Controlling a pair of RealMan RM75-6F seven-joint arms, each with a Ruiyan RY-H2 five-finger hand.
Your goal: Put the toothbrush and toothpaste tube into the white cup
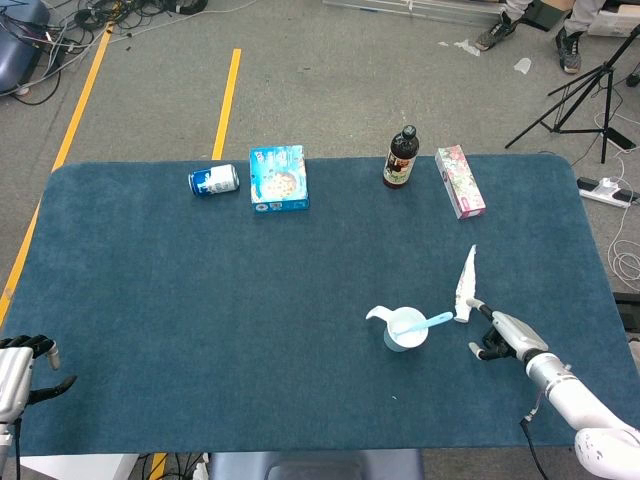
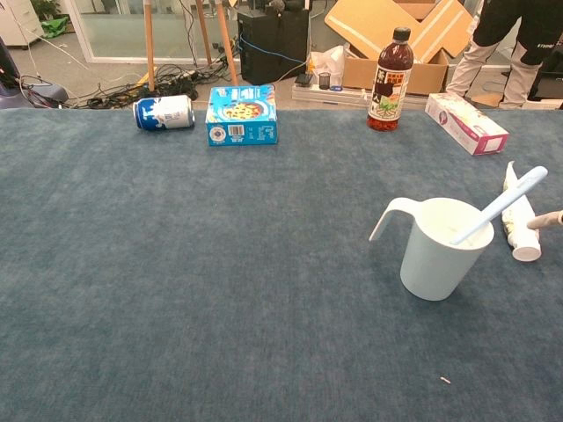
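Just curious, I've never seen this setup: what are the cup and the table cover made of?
The cup looks like smooth white plastic: thin wall, moulded handle, slight sheen. The table cover seems to be blue felt or short carpet: matte and fuzzy, without shine.

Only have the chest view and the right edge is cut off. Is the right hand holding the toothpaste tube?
Observer: No. In the head view the right hand has a fingertip at the cap end of the toothpaste tube, which lies on the table.
Operator: Left hand?
Observer: At the table's near left corner, the left hand holds nothing.
Operator: Toothbrush done?
Observer: Yes, the toothbrush stands in the white cup.
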